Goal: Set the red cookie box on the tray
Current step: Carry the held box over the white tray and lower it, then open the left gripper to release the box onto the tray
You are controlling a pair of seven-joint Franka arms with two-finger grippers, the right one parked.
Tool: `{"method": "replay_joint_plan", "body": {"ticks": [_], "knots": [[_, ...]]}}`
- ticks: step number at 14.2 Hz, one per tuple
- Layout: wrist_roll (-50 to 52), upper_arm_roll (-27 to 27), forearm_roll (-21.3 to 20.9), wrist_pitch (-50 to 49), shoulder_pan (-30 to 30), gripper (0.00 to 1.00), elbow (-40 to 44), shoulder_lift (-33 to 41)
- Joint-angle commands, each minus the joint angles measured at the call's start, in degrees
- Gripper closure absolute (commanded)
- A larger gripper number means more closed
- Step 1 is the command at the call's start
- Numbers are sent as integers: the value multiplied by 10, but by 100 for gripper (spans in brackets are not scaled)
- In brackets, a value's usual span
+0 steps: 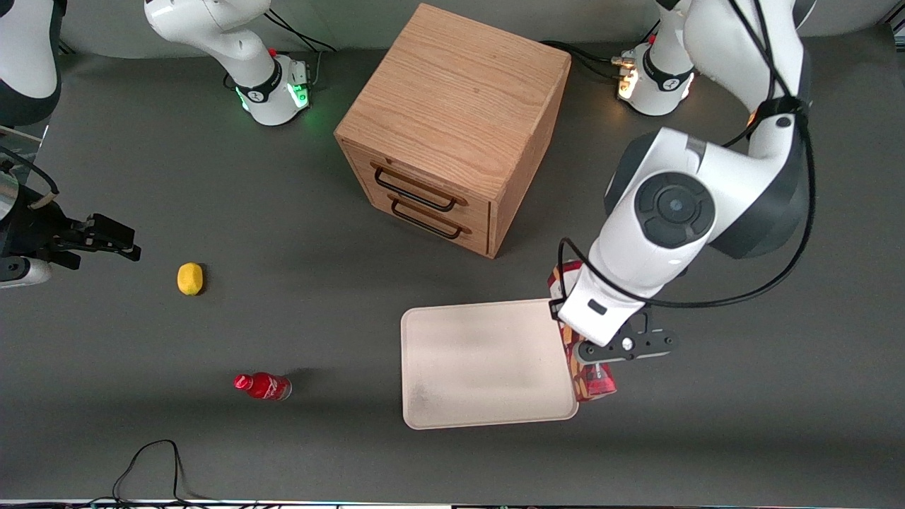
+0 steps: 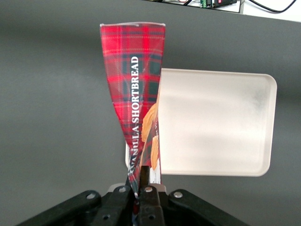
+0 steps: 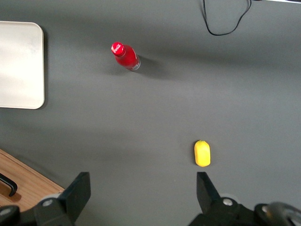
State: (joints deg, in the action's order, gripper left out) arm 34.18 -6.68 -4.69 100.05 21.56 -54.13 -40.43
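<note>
Dark grey matte tabletop (image 1: 707, 438) throughout, evenly lit. Cable loop (image 1: 152, 466) at the edge nearest the front camera, well away from the gripper toward the parked arm's end.

Gripper (image 1: 597, 360) sits at the tray's short edge on the working arm's side, fingers drawn narrow and pinched onto the red cookie box (image 1: 590, 378). In the wrist view the fingers (image 2: 145, 190) clamp one thin end of the carton (image 2: 134, 89); red plaid print, white lettering "SHORTBREAD", biscuit picture on the side face. Box hangs lengthwise from the grip, over the table just beside the tray rim. Whether it touches the table or the rim: cannot tell.

Tray (image 1: 488, 364) lies flat right next to the gripper, toward the parked arm's end. Cream-white, rounded corners, nothing resting on it.

Small red bottle (image 1: 263, 386), about level with the gripper, well apart from it past the tray. Yellow lemon-like object (image 1: 190, 278) farther still toward the parked arm's end and farther from the front camera.

Wooden drawer cabinet (image 1: 452, 127), two drawers with dark wire handles (image 1: 417, 199), stands farther from the front camera than the gripper and tray, apart from both.
</note>
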Motion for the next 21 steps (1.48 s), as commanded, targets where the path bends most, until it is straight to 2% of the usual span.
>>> {"method": "replay_joint_plan", "body": {"ticks": [1,4,12,16,18,21], "knots": [[-22,2,-11,67,-5,100,-27,-31],[-80,2,-15,103,-10,100,-44,-65],[-47,2,-16,209,-9,100,-93,-121],[-41,2,-16,220,-10,100,-96,-127],[-36,3,-17,220,-11,1,-96,-127],[-34,3,-18,207,-11,0,-95,-117]]}}
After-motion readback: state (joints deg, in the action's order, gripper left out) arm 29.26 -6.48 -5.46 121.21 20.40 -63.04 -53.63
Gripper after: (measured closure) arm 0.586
